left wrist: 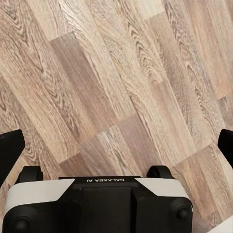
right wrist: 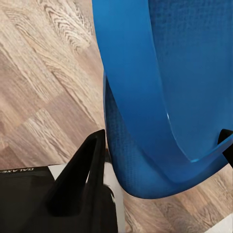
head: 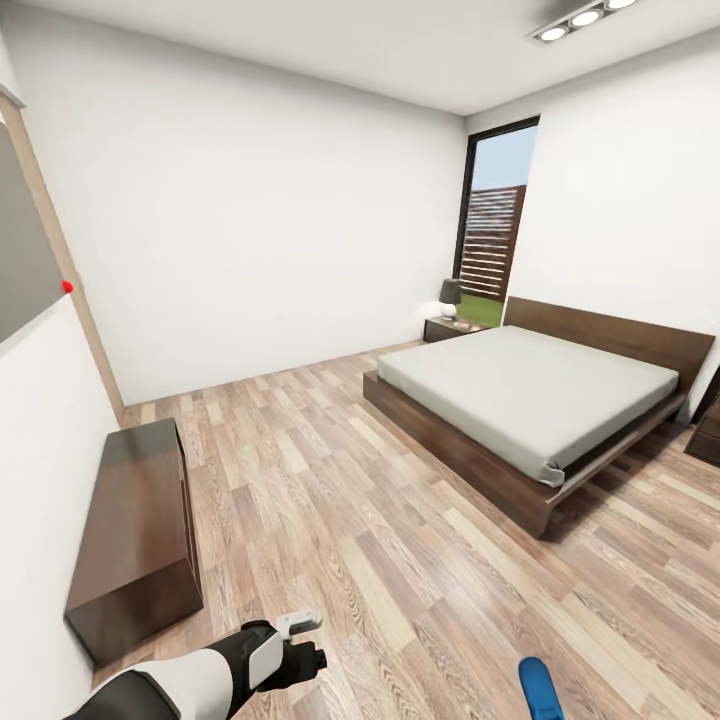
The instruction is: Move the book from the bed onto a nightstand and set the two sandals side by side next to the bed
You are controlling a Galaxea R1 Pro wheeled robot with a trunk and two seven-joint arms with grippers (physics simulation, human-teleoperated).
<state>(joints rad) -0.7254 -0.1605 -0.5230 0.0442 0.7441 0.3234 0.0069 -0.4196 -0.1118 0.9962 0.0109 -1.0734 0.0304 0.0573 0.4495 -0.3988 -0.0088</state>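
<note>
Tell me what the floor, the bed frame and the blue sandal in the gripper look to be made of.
Floor: light brown wood planks, grain and knots visible, slight sheen; could be laminate.
Bed frame: dark brown wood, smooth matte faces, faint grain.
Sandal: bright blue, finely pebbled sole with a smooth strap, so probably rubber or foam. The right gripper is clamped on it.
</note>
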